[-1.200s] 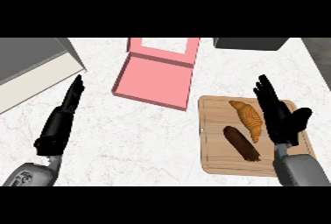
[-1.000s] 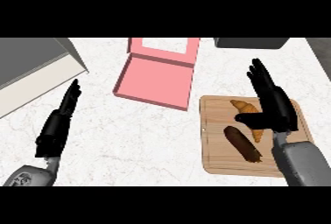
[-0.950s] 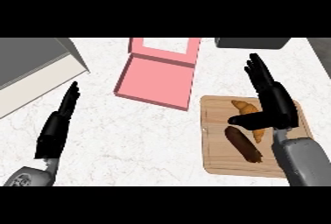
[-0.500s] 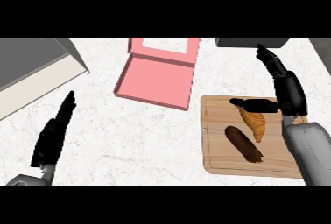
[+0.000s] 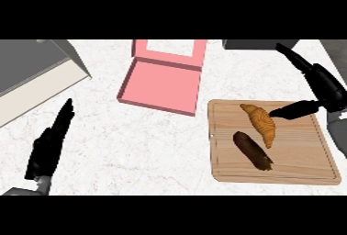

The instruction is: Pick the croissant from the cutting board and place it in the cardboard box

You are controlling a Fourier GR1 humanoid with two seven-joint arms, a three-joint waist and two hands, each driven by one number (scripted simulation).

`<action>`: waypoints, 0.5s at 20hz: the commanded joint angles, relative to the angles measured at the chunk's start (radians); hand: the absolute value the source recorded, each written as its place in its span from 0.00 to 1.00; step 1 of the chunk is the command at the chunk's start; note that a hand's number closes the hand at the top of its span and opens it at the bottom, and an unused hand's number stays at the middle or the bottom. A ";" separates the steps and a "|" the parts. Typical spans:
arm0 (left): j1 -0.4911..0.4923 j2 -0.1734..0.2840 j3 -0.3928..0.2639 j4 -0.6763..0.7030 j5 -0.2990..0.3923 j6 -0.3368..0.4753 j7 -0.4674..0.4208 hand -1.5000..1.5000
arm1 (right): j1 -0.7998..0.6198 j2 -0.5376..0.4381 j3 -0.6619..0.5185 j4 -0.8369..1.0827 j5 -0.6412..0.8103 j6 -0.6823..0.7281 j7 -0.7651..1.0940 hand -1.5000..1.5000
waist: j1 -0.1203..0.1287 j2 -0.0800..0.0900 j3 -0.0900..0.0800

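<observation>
You have the croissant (image 5: 260, 122) lying on the board (image 5: 271, 172), in the board's upper half, running on a slant from upper left to lower right. Just below and left of it on the board lies a dark brown roll (image 5: 251, 150), slanted the same way; whether the two touch you cannot tell. The board sits on the pale marbled surface (image 5: 149, 147).

Your right robot hand (image 5: 324, 82) is over the board's upper right corner. Its fingers are straight and point up and away from the board, so it is open and holds nothing. Its thumb (image 5: 293, 109) reaches left across the board and its tip is at the croissant's right side, touching it or just short of it.

The box (image 5: 161, 86) is pink, and it lies up and left of the board, just apart from the board's upper left corner. It is open, with its lid (image 5: 170, 52) folded back on the far side.

Your left robot hand (image 5: 50, 142) is well left of the board, near the lower left edge of the view, fingers straight and up, open and resting.

A grey appliance (image 5: 34, 73) with a pale front stands far left of the board, and a dark object (image 5: 259, 43) shows at the top edge above the board
</observation>
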 commanded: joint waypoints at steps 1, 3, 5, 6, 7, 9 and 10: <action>-0.020 0.000 0.026 0.033 0.024 -0.024 0.002 0.50 | -0.024 -0.140 0.095 -0.019 0.117 0.134 0.093 0.00 | -0.012 0.000 -0.002; 0.012 -0.002 0.013 -0.011 0.009 -0.006 0.008 0.50 | -0.036 -0.191 0.143 -0.062 0.143 0.235 0.167 0.00 | -0.008 -0.006 -0.002; -0.003 -0.017 -0.005 -0.011 -0.011 0.007 0.025 0.50 | -0.077 -0.202 0.198 -0.088 0.179 0.317 0.264 0.00 | -0.006 -0.005 -0.002; -0.011 -0.037 0.001 0.032 -0.021 0.023 -0.006 0.50 | -0.065 -0.215 0.221 -0.125 0.189 0.353 0.261 0.00 | -0.018 -0.004 -0.002; 0.019 -0.025 -0.005 0.016 -0.028 0.011 -0.023 0.50 | -0.085 -0.213 0.229 -0.138 0.182 0.406 0.316 0.00 | -0.008 -0.005 -0.002; 0.038 -0.036 -0.020 -0.020 -0.044 0.024 0.000 0.50 | -0.078 -0.191 0.240 -0.162 0.176 0.461 0.369 0.00 | -0.005 -0.003 0.000; 0.014 -0.005 0.015 -0.019 -0.016 -0.011 0.011 0.50 | -0.033 -0.157 0.277 -0.212 0.198 0.449 0.419 0.00 | -0.013 -0.004 0.000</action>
